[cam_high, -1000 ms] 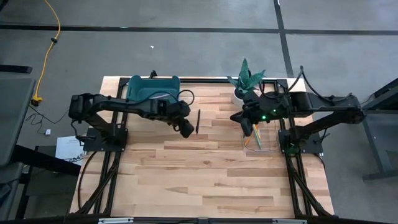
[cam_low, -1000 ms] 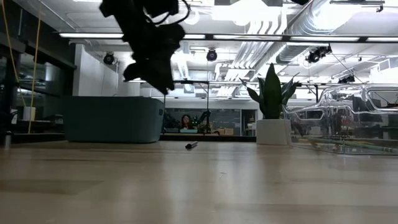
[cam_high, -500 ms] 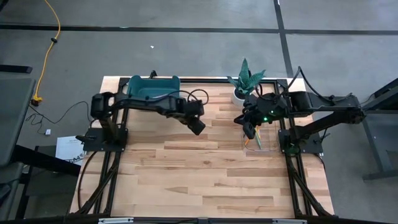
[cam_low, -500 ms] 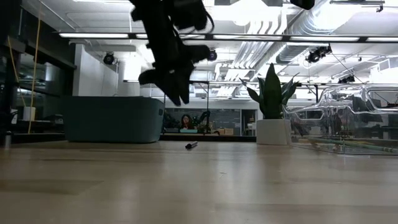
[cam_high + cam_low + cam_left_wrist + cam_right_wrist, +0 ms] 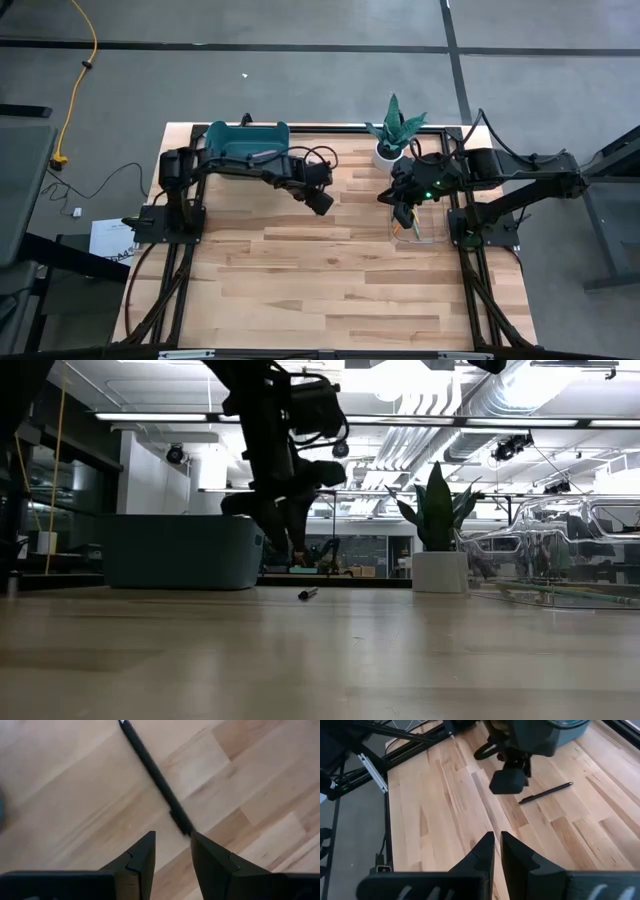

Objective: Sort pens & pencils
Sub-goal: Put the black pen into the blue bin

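The left gripper (image 5: 171,851) is hovering part-open over the black pen (image 5: 156,775); the right gripper (image 5: 496,851) is waiting nearly closed, empty, by the clear tray (image 5: 428,228).

I'm bolted to a butcher-block table (image 5: 330,270) on a black metal frame (image 5: 150,290), sitting on a grey concrete floor (image 5: 300,70) with dark seams. Yellow cable (image 5: 75,90) trails across it. Low view: open industrial ceiling, exposed white ducting (image 5: 470,400), strip lights (image 5: 170,417), glass partitions behind. Potted plant (image 5: 437,530) and teal bin (image 5: 180,550) on the table. Reads as a robotics lab in a converted industrial space.
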Motion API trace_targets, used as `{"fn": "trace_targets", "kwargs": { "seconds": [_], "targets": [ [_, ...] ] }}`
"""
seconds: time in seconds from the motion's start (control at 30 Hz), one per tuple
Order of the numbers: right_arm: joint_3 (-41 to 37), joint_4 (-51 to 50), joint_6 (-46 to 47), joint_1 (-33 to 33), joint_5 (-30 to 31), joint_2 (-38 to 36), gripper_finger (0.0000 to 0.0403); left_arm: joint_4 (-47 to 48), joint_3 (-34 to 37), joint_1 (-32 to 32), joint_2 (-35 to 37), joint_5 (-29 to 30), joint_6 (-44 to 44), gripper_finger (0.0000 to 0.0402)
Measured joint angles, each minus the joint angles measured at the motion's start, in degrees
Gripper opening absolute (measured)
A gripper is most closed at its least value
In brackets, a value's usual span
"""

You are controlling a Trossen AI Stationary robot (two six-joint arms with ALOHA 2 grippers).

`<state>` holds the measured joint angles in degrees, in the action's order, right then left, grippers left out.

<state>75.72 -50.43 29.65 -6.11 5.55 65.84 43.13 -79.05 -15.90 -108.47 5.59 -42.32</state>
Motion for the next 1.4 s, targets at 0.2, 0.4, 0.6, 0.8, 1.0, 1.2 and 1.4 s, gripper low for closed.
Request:
{"fn": "trace_targets", "kwargs": {
  "seconds": [0.2,0.4,0.6,0.8,1.0,1.2,1.4],
  "targets": [
    [0.0,-0.3,-0.8,0.0,-0.1,0.0,0.0022,-1.8,0.1,0.1,-1.0,-0.4,-1.2,0.011],
    [0.0,-0.5,-0.8,0.0,-0.7,0.0,0.0022,-4.7,-0.2,0.1,-2.5,-0.3,-1.4,0.011],
    [0.0,-0.4,-0.7,0.0,-1.0,0.0,0.0022,-4.2,-0.1,0.1,-4.7,-2.5,-1.4,0.0111],
    [0.0,-0.4,-0.1,0.0,-1.0,0.0,0.0022,-4.6,-0.1,0.2,-5.8,-2.7,-1.4,0.0111],
    [0.0,-0.4,-0.2,0.0,-1.0,0.0,0.0022,-4.7,-0.1,0.2,-5.8,-1.3,-1.4,0.0111],
    [0.0,-0.4,-0.8,0.0,-1.0,0.0,0.0022,-5.0,-0.1,0.2,-5.9,-1.1,-1.4,0.0111],
    [0.0,-0.4,-1.2,0.0,-1.0,0.0,0.0022,-5.4,-0.1,0.2,-5.9,-1.1,-1.4,0.0111]
  ]
}}
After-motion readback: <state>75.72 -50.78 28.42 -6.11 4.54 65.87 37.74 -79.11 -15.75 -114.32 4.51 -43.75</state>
